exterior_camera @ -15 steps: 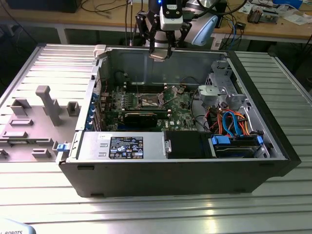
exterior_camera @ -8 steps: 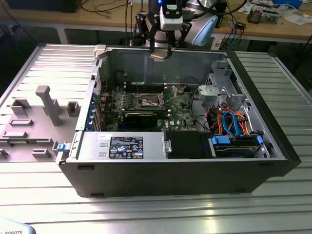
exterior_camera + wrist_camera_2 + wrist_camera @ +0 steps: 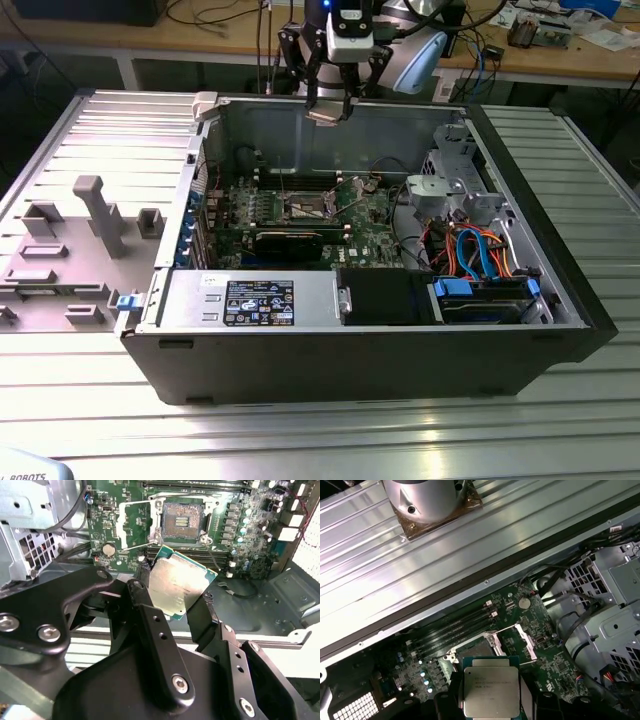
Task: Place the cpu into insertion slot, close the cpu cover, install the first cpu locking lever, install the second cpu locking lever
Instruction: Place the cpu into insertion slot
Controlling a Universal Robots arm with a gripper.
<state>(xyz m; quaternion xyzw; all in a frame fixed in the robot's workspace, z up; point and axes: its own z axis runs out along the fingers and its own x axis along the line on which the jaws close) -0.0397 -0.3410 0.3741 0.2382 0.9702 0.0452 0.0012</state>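
Found gripper [image 3: 175, 586] clenched on the chip [image 3: 182, 580], edges pinched between two black fingers [image 3: 144, 575]. Saw both hanging above the open computer case [image 3: 350, 350]. Noted socket [image 3: 181, 521] on the green board [image 3: 240, 535] below the gripper, bare, well apart from the chip; cover [image 3: 121, 525] tipped open beside it.

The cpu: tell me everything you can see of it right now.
The cpu is a thin, flat square chip with a dull silver-grey metal top that carries small print. A green board edge shows round the lid. The gripper clamps it by two opposite edges between its black fingers, and nothing else touches it. It hangs in the air above the green motherboard, apart from the insertion slot, which lies open and empty.
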